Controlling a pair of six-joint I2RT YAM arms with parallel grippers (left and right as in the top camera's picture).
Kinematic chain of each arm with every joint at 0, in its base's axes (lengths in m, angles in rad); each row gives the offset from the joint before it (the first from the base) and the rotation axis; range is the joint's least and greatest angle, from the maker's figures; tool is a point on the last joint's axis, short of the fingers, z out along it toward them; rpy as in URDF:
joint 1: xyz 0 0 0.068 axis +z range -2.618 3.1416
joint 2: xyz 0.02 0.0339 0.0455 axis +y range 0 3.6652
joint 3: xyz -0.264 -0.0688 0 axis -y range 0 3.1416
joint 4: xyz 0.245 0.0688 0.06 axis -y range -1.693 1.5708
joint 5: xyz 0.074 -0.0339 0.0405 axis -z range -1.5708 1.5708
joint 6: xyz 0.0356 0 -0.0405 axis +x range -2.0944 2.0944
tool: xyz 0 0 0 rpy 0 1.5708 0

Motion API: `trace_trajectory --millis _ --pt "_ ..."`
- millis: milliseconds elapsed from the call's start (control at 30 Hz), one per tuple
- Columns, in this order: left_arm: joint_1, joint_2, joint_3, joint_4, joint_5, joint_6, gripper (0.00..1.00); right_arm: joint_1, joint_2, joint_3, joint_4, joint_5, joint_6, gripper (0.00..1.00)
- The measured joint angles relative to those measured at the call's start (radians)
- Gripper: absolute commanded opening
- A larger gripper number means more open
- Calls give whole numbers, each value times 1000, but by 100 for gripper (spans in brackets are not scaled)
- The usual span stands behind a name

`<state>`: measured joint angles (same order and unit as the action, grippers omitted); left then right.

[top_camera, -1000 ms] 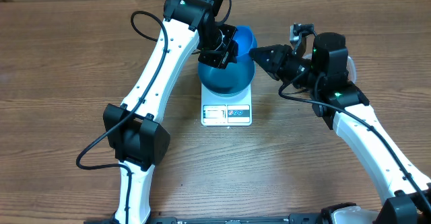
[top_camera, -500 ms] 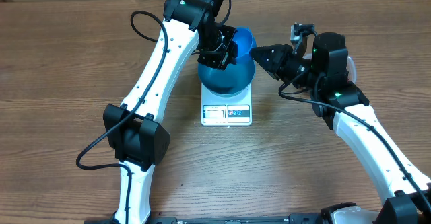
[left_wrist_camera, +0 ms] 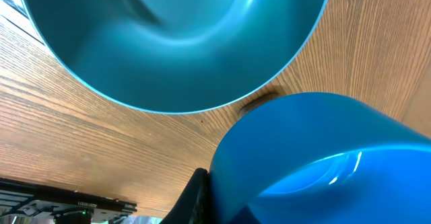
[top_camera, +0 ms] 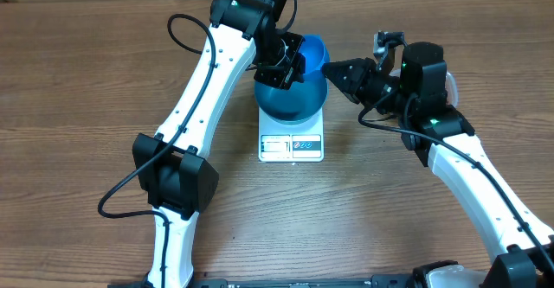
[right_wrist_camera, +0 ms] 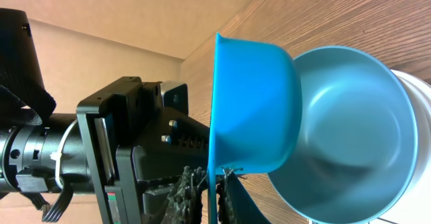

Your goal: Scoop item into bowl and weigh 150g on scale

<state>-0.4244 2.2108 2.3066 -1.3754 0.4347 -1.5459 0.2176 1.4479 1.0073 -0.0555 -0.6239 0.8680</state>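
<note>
On the wooden worktop (top_camera: 86, 80), the left pincer (top_camera: 288, 67) reaches in from the upper left and hangs over the far rim of the bowl (top_camera: 290, 102). Its jaws are together, clamped on the rim of a small blue scoop (top_camera: 313, 53). The scoop's long axis runs roughly left to right, its left rim at the left pincer. The cup sits above the bowl's upper-right rim with its mouth upward. In the left wrist view the scoop's cup (left_wrist_camera: 303, 143) fills the lower right, with the bowl's smooth blue inside (left_wrist_camera: 175, 42) open beyond it. The bowl stands upright, mouth up, centred on the scale (top_camera: 292, 145). The scale lies flat with its display edge turned toward the robot's side of the worktop. There is one bowl, one scale and one scoop; whether any beans lie in the bowl or the scoop cannot be told from these views. To the right, the right pincer (top_camera: 331, 68) points leftward at the cup. In the right wrist view its fingertips (right_wrist_camera: 187, 194) sit on either side of the thin rim of the scoop (right_wrist_camera: 252, 103), closing on it. The bowl (right_wrist_camera: 357, 130) and a white corner of the scale (right_wrist_camera: 421, 96) lie behind.
</note>
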Motion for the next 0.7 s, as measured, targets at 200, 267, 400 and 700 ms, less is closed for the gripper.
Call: trace_trajectory --millis 200,267,400,700 --pt "1 0 0 0 0 0 4 0 0 0 0 1 0 10" --pt "1 0 0 0 0 0 5 0 0 0 0 1 0 9" --pt "1 0 0 -3 0 0 5 0 0 0 0 2 0 9" --pt "1 0 0 -5 0 4 4 0 0 0 -1 4 0 4"
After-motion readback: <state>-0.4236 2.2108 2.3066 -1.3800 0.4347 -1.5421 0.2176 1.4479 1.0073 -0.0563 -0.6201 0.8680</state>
